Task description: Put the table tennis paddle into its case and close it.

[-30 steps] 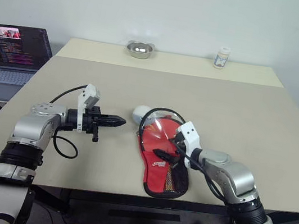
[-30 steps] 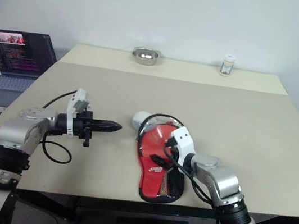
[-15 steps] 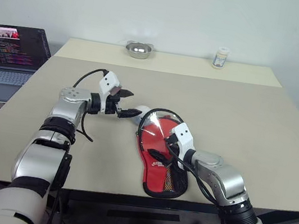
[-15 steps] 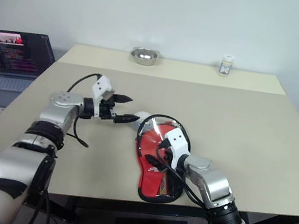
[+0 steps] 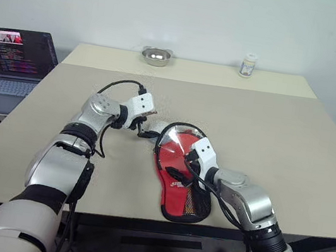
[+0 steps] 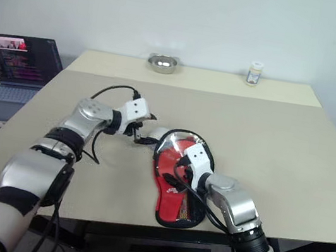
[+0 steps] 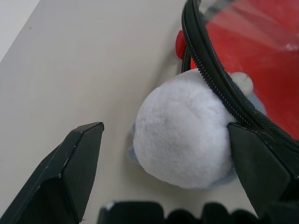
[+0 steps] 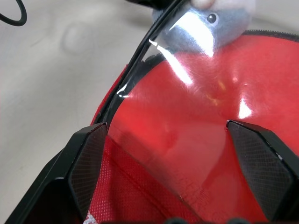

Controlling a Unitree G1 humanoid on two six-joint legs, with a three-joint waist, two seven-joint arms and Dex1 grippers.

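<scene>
Beige table (image 5: 269,135) | white wall (image 5: 236,15) | laptop (image 5: 12,60) beside | both grippers (image 7: 163,154) (image 8: 173,154) spread apart

Desk (image 5: 294,139): beige top, 2 sections. Near front edge lies red/black case (image 5: 182,179), w/ white fluffy toy (image 5: 155,127) touching its rim. Far edge: steel bowl (image 5: 156,56), small white jar (image 5: 248,65), well apart.

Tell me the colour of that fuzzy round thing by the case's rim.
White: the plush toy, with a greyish base, touches the case's black zip edge. Left wrist view shows it best.
</scene>
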